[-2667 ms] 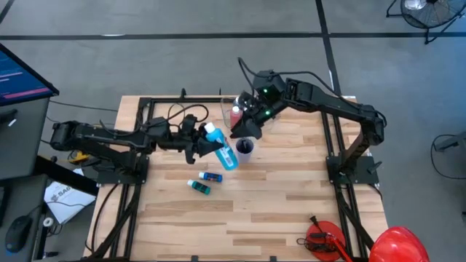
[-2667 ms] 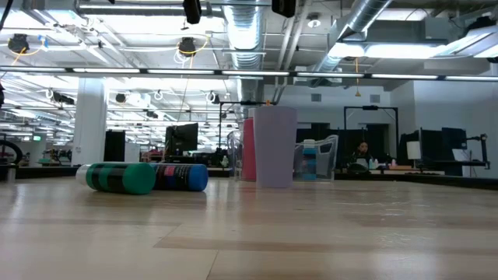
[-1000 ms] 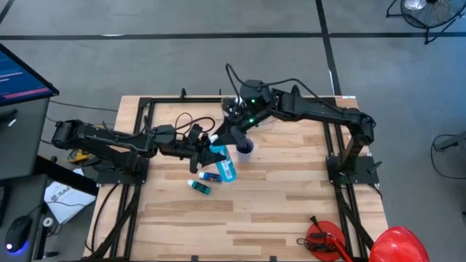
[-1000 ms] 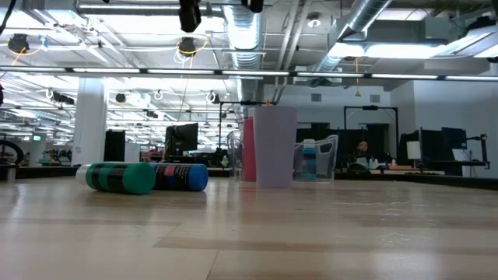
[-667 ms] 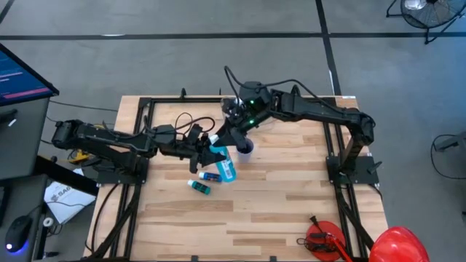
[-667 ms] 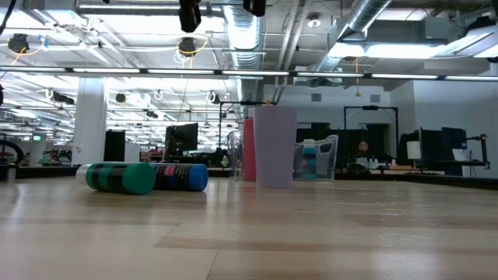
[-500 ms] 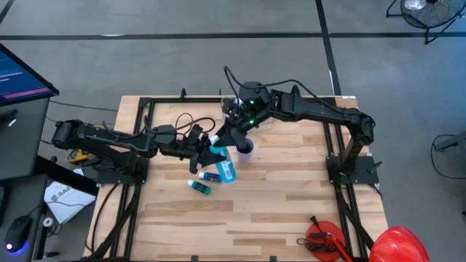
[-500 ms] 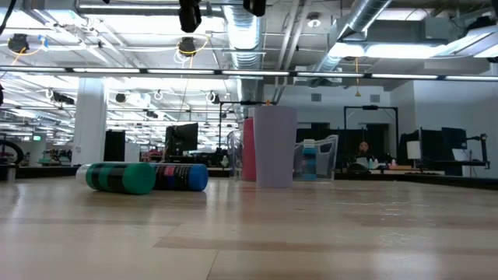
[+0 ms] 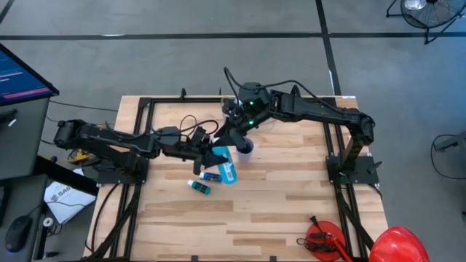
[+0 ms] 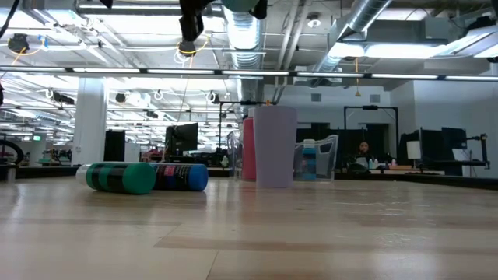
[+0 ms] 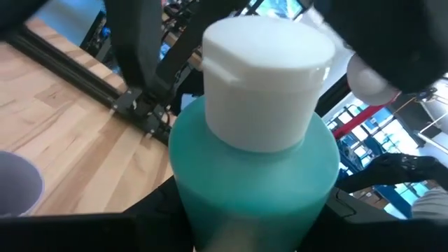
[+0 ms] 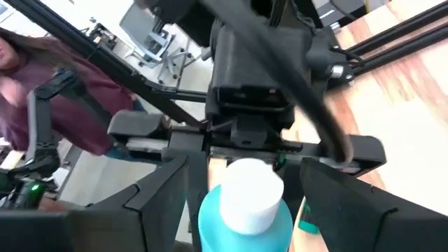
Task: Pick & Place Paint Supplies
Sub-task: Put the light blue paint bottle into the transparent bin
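Holding the large light blue bottle (image 9: 226, 166) aloft, my left gripper (image 9: 212, 154) stayed clamped on it; right gripper (image 9: 231, 136) straddled its cap, jaws apart — handover midway, two small bottles (image 9: 204, 182) left on table.

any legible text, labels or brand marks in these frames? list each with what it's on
None can be read with confidence.
Light blue bottle in the left gripper: white label visible, too small to read.
Blue tube and green tube lying on the table: any print is too small to read.
White paper on the floor by the table: dark lettering, too blurred to read.
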Action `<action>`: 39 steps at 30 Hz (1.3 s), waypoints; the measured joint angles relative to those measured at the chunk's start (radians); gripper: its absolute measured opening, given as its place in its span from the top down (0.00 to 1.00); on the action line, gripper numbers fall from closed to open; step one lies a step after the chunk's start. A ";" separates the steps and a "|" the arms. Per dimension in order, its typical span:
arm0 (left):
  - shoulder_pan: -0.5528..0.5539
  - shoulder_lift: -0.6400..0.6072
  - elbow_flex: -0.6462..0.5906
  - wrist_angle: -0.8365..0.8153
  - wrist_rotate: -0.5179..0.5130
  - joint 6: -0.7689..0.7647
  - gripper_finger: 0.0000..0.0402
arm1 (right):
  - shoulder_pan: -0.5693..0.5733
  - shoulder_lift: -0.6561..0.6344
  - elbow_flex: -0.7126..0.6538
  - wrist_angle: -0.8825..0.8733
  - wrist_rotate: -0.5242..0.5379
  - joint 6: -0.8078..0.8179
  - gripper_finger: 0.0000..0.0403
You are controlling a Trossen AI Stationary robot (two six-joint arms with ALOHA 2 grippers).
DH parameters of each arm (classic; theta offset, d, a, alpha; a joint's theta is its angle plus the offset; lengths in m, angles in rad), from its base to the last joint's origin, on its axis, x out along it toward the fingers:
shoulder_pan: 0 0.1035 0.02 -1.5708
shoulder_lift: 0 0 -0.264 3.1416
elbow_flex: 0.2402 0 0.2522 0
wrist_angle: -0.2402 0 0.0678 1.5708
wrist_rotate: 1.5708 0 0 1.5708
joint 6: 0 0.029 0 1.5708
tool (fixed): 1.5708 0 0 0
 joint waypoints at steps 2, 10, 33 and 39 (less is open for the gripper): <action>0.000 0.010 0.000 0.001 -0.001 -0.004 0.62 | 0.001 0.000 0.000 -0.009 0.019 -0.002 0.34; 0.000 0.013 0.000 0.008 -0.003 -0.007 0.62 | 0.001 0.000 0.000 -0.080 0.025 -0.029 0.34; 0.000 0.013 0.000 0.007 -0.007 0.006 0.62 | 0.028 0.000 0.000 -0.079 0.053 -0.089 0.74; 0.000 0.013 0.000 0.007 -0.007 0.005 0.62 | 0.021 0.000 0.000 -0.079 0.052 -0.094 0.74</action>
